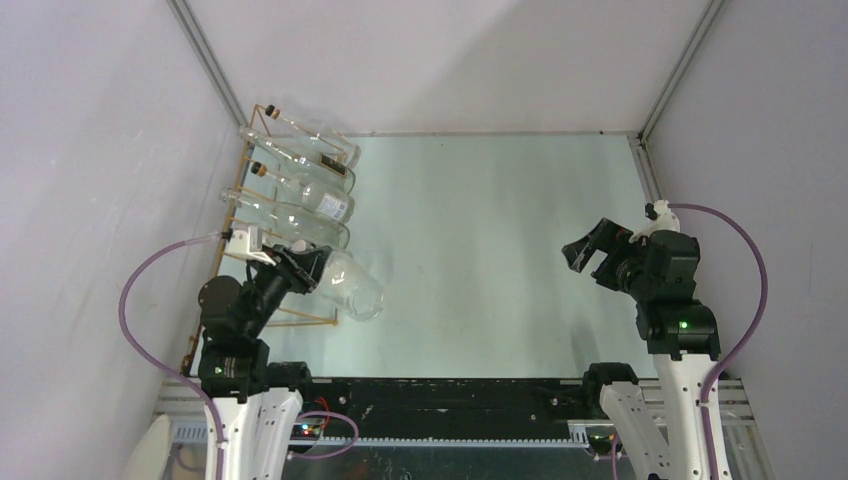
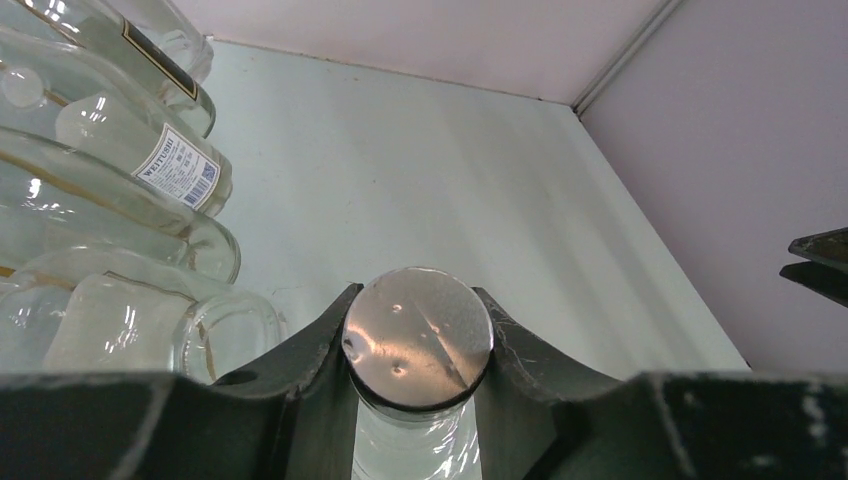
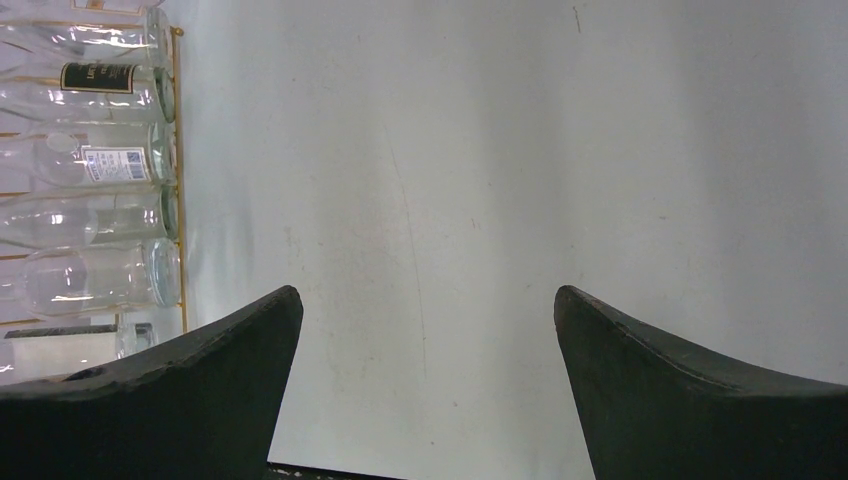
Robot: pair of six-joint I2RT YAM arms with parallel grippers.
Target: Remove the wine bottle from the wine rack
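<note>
Left gripper [image 2: 416, 295]: fingers clamped on wine bottle [image 1: 352, 287] at round silvery end, possibly cap. Bottle sits at near end of wine rack [image 3: 180, 225], body angled out over tabletop [image 1: 500, 220]. Right gripper [image 3: 428, 292]: fingers apart, above tabletop.

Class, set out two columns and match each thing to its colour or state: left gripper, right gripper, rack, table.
1. left gripper
2. right gripper
3. rack
4. table

A. gold wire
B. open, holding nothing
C. pale green
D. shut on a clear bottle

Pairs: 1-D, 2-B, 3-A, 4-C
</note>
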